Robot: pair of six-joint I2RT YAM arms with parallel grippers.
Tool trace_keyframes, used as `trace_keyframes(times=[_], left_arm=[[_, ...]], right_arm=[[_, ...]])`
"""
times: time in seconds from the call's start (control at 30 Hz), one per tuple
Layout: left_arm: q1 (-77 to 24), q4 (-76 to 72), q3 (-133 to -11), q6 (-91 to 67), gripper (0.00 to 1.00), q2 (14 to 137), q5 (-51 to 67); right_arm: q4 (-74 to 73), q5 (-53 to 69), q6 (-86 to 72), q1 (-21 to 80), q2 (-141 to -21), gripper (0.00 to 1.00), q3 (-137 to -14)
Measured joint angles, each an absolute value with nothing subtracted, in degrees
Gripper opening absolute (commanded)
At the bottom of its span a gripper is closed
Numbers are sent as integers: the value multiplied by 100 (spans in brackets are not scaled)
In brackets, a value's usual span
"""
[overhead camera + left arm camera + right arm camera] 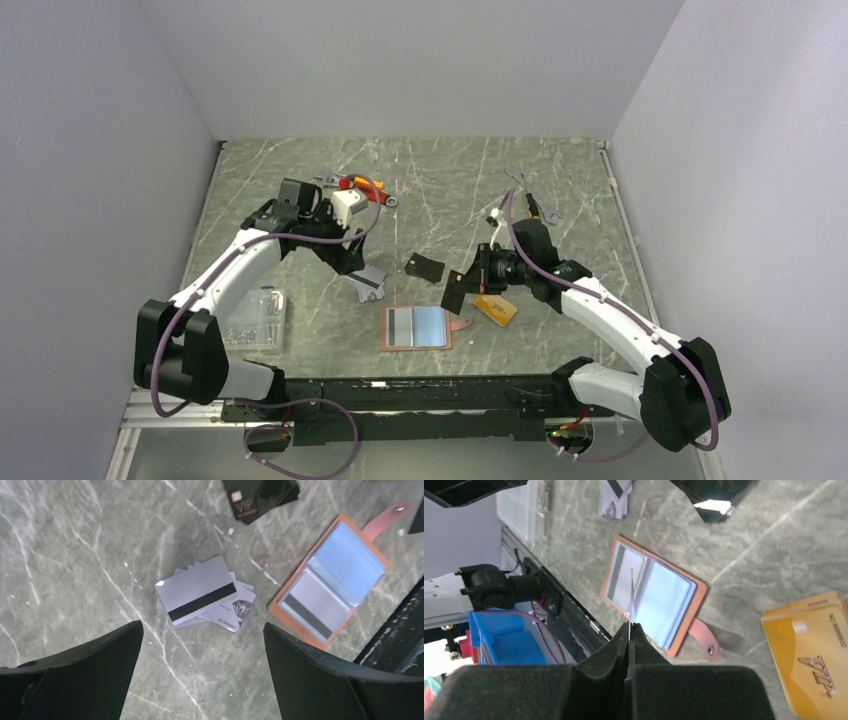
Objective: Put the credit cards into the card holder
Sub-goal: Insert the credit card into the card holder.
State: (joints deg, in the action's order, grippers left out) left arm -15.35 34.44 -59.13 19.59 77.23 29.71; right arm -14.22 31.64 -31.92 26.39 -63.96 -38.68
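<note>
1. The left gripper [201, 630] is standing wide apart and holding nothing; it is hovering just above a small pile of silver-grey cards [200, 597], whose top card is showing its dark stripe.
2. The right gripper [629, 628] is pinching a thin dark card [455, 292] on edge, its fingers [599, 655] pressed together on it; the card is hanging above the table [450, 180], near the far right corner of the card holder [666, 602]. In the right wrist view its edge is lining up with the holder's middle fold.
3. The card holder is lying open and flat near the table's front edge, between the two arms, with its clear sleeves facing up; a striped silver card [312, 610] is sitting in one sleeve, and the snap strap [387, 517] is sticking out to the side.
4. A black card [424, 267] is lying flat between the two grippers, apart from the holder.
5. The orange-gold cards [814, 665] are lying stacked just right of the holder, under the right arm.
6. A clear plastic box [258, 318] is sitting by the left arm; an orange-handled tool [362, 186] and wrenches [530, 195] are lying at the far side.
</note>
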Motion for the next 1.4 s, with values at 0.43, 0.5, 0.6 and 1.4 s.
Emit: trace_keyframes(times=[0.43,0.5,0.6,1.4], left_arm=[[-3148,2615,-4506,2606,89,7789,2112],[-3277,2589,-4456,2759,88,7830,1946],[-3424,2519,-4447,2961,87,7918,1686],[-4202,2292,-4252,3398,82,8053,847]], right_arm=[[-1267,3004,-3308,3162,-6777,0,-3111],[-1208,2991,-3323,3179,-6805,0,-3055],[-1166,2947,-3323,3188,-6847,0,-3024],[-578,2705,-3389,3295,-7109,0,-2746]])
